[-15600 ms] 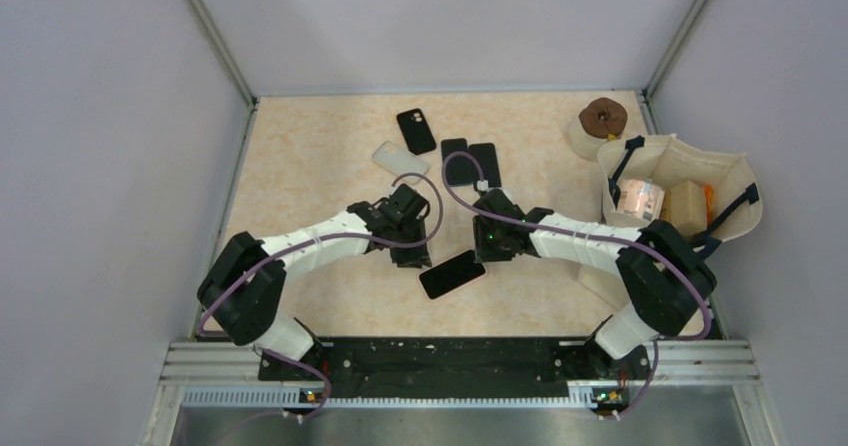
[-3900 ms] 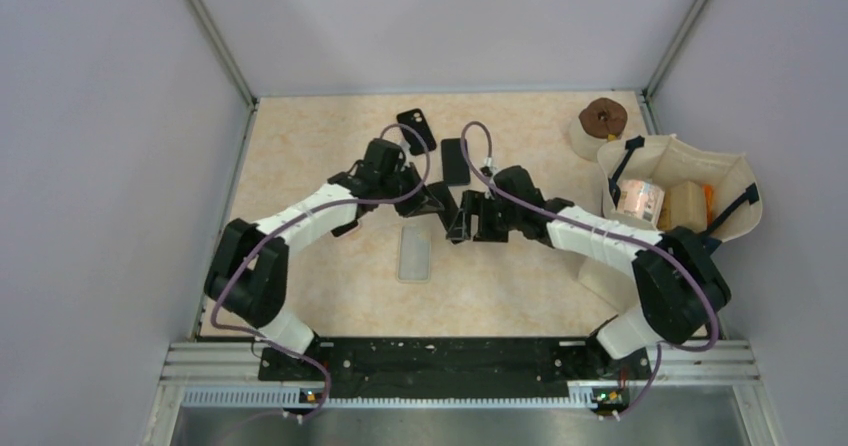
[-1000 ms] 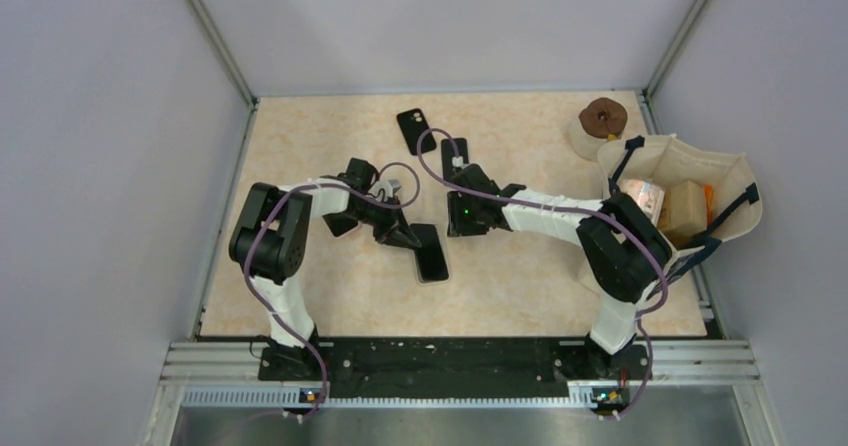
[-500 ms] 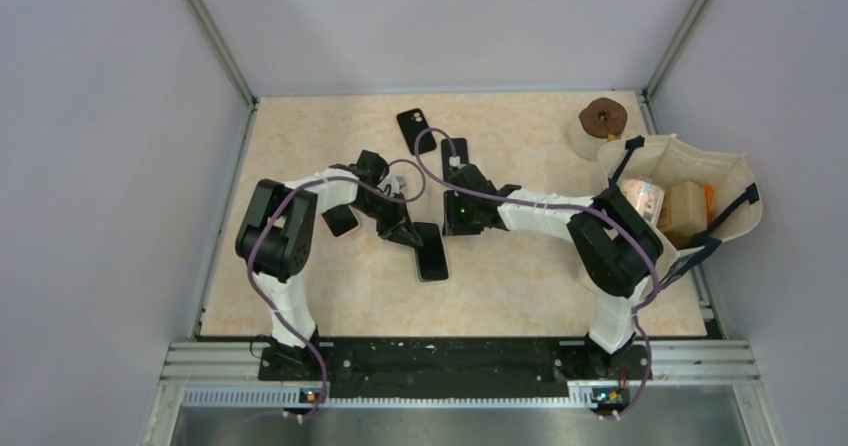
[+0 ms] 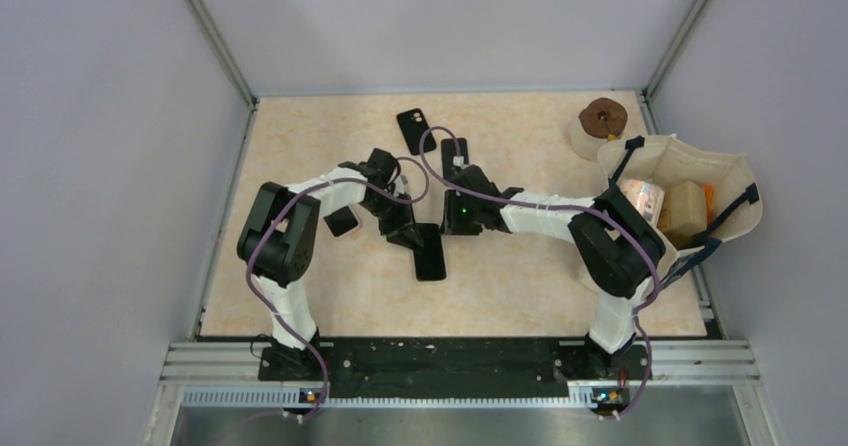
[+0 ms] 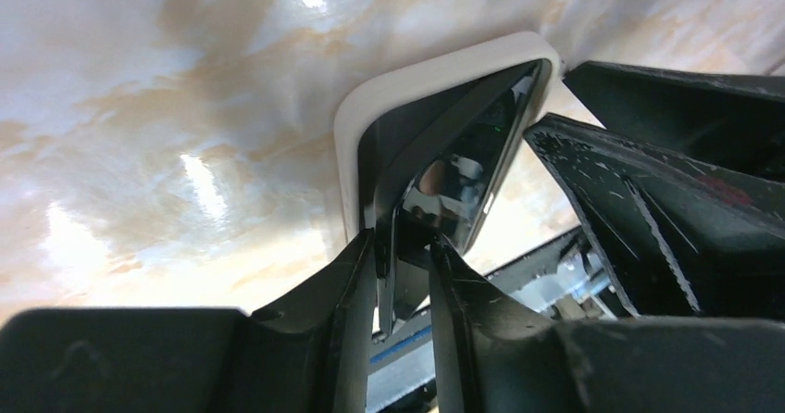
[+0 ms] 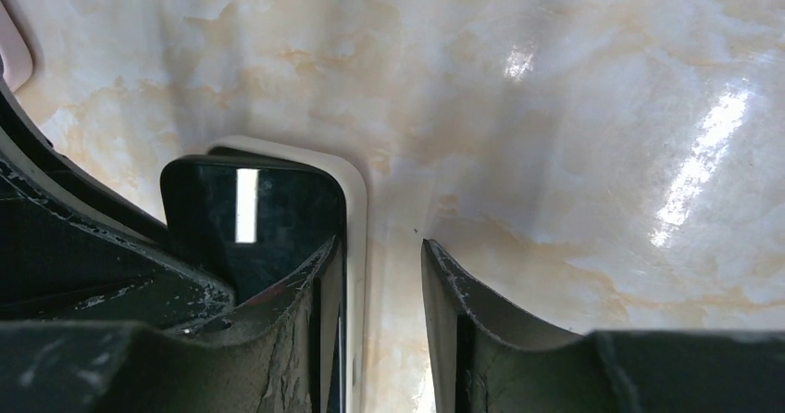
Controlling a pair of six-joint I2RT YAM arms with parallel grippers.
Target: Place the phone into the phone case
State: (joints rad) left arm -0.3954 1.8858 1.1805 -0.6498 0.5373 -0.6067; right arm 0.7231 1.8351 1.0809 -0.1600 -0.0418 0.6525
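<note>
While left pincer (image 6: 403, 251) grips phone (image 6: 463, 177), case (image 6: 366, 121) beneath

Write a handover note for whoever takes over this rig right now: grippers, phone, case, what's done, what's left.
Left gripper: shut on the phone, pinching one edge.
Right gripper: open, straddling the rim of the white case.
Phone and case: between the two grippers; the phone lies partly in the case, tilted, and its gripped edge looks raised.
Done: phone brought to the case and started in.
Left: press it flat into the case, then release.
</note>
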